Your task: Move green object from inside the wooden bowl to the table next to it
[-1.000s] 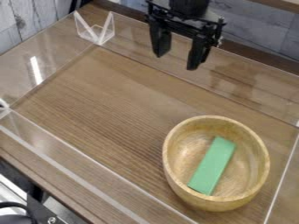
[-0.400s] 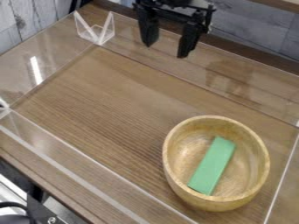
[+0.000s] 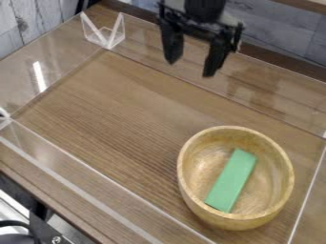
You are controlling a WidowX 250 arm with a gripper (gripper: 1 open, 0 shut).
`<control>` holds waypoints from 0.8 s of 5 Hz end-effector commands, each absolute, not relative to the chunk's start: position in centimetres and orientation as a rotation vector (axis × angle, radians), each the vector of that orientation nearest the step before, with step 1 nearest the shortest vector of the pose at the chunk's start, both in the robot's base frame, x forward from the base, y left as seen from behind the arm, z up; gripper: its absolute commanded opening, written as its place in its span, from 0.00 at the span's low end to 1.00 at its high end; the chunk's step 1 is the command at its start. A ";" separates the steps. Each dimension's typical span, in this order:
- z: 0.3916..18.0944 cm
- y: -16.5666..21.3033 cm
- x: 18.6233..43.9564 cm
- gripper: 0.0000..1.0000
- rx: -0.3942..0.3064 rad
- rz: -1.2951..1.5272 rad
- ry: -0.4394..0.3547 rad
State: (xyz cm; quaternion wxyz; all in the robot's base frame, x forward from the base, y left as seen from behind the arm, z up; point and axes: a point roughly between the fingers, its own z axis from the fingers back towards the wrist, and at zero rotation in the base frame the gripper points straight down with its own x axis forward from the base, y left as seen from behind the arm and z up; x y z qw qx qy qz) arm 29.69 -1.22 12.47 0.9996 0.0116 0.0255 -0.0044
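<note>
Down at the lower right of the table [image 3: 128, 114], the green object [image 3: 234, 179] is lying inside the wooden bowl [image 3: 237, 178], resting flat on the bowl's bottom w/ its long side running diagonally from upper right to lower left. It's showing as a flat, elongated, plain bright green block, no markings visible, roughly three quarters of the bowl's width in length. The bowl is sitting round, shallow, light tan, w/ a thick rim and faint grain; nothing else is lying in it. Its right side is sitting near the clear acrylic wall [image 3: 38, 143] that's bordering the table, and the wall's edges are reading only as thin bright lines and reflections, so exact contact w/ the bowl is hard to tell. At the top centre, well apart from the bowl, the gripper [image 3: 195, 55] is hanging above the far end of the table, pointing down, its dark jaws standing wide apart and holding nothing. The arm above it is getting cut off by the top edge. A small clear bracket [image 3: 102, 31] is standing at the upper left, details hard to make out.
</note>
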 end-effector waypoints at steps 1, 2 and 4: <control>13.1 -0.6 30.2 1.00 0.026 -0.032 -0.002; 14.3 0.9 30.2 1.00 0.029 -0.038 -0.017; 12.0 -0.7 27.6 1.00 -0.001 -0.003 0.032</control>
